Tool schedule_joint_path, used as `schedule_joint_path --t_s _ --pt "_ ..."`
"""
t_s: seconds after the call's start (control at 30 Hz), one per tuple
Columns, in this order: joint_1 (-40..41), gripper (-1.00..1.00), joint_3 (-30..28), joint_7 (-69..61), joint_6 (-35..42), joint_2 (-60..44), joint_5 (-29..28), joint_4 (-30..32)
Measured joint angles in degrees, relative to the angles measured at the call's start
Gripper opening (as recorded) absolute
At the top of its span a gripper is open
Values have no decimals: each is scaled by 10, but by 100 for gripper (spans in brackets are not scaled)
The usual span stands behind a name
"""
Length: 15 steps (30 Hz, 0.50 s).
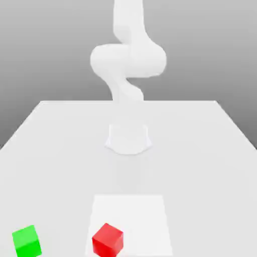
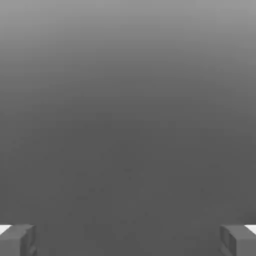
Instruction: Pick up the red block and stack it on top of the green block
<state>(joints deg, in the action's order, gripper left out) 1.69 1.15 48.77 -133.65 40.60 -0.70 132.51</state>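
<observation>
The red block [image 1: 107, 239] sits on the white table [image 1: 201, 150] near its front edge, about midway across the exterior view. The green block [image 1: 26, 241] rests on the table well off to the exterior view's left of it, apart from it. The white arm [image 1: 128, 60] rises from its base at the table's middle and bends upward, far from both blocks. In the hand view my gripper [image 2: 128, 241] is open, its two grey fingertips [image 2: 17, 240] spread wide with nothing between them and plain grey background beyond.
The arm's round base [image 1: 128, 138] stands at the table's centre. A lighter square patch [image 1: 145, 211] marks the table surface under and around the red block. The table's edges run along both sides of the exterior view.
</observation>
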Motion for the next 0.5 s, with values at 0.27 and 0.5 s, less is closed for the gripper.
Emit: schedule_joint_path --t_s 0.27,0.5 --pt "48 0 30 97 -60 -170 -26 24" --pt "72 0 38 179 -112 -316 -46 44"
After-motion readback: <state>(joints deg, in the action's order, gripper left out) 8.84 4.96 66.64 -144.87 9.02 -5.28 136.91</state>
